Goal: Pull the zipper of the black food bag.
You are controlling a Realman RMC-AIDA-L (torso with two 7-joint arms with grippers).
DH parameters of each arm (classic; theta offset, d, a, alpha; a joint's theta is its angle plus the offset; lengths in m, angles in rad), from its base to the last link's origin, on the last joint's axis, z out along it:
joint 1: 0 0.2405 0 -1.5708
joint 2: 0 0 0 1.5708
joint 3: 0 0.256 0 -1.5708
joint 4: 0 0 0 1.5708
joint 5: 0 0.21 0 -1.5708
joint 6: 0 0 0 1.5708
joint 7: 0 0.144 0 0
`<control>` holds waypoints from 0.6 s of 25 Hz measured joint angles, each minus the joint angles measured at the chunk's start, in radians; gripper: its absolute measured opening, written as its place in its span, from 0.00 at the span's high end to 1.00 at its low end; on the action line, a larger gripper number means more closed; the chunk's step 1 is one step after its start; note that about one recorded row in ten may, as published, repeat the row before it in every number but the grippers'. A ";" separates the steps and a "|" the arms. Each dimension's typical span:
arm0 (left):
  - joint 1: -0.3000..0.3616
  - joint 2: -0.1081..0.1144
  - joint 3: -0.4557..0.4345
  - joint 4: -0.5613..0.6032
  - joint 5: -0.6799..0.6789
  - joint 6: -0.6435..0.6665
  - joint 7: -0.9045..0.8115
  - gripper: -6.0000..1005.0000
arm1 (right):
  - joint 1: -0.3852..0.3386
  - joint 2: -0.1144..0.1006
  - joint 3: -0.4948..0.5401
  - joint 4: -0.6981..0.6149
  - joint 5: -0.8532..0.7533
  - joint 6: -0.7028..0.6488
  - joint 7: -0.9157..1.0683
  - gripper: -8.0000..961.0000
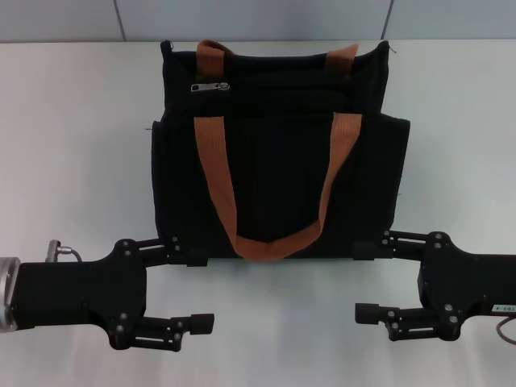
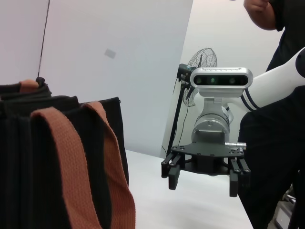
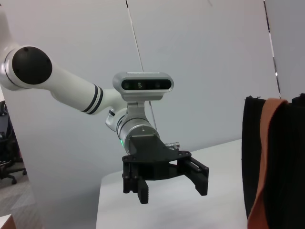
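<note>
Reaching the zipper (image 1: 210, 86), well beyond the gaping left gripper (image 1: 192, 292) beside the black food bag (image 1: 278, 153), needs precise aim; right gripper (image 1: 372, 280) waits spread.

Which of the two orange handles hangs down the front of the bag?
The nearer handle, the long loop draped down the face of the bag toward the grippers. The other handle only peeks over the top edge behind the zipper.
</note>
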 joint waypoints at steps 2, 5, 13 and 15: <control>-0.001 -0.001 0.000 0.000 0.000 -0.002 0.000 0.17 | 0.000 0.000 0.000 0.001 0.000 0.000 0.000 0.19; -0.002 -0.002 -0.001 0.000 0.001 -0.002 0.000 0.17 | 0.000 0.000 0.000 0.001 0.000 -0.001 0.000 0.19; -0.002 -0.002 0.000 0.000 0.005 -0.001 0.001 0.17 | 0.000 0.000 -0.006 0.001 0.000 -0.003 0.000 0.20; -0.002 -0.002 -0.001 0.000 0.010 -0.001 0.005 0.17 | 0.001 0.000 -0.007 0.001 0.001 -0.004 0.000 0.20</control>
